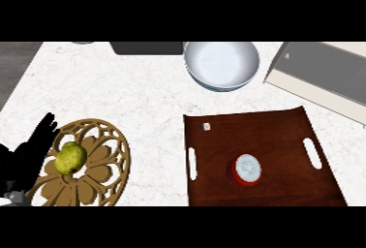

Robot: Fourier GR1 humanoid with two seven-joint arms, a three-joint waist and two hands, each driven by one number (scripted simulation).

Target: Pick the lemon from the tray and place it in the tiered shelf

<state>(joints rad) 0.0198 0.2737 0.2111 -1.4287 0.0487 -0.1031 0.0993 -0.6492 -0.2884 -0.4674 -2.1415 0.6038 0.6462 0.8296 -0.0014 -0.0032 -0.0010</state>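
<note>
My left hand point(28, 150) is open just left of the lemon point(70, 158); I judge it light, firm, roll-prone, best cupped around its middle.

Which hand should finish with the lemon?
Left. The left hand is at the view's left edge, right beside the lemon, which already lies on the round openwork shelf, not on the tray. The right hand does not show.
</note>
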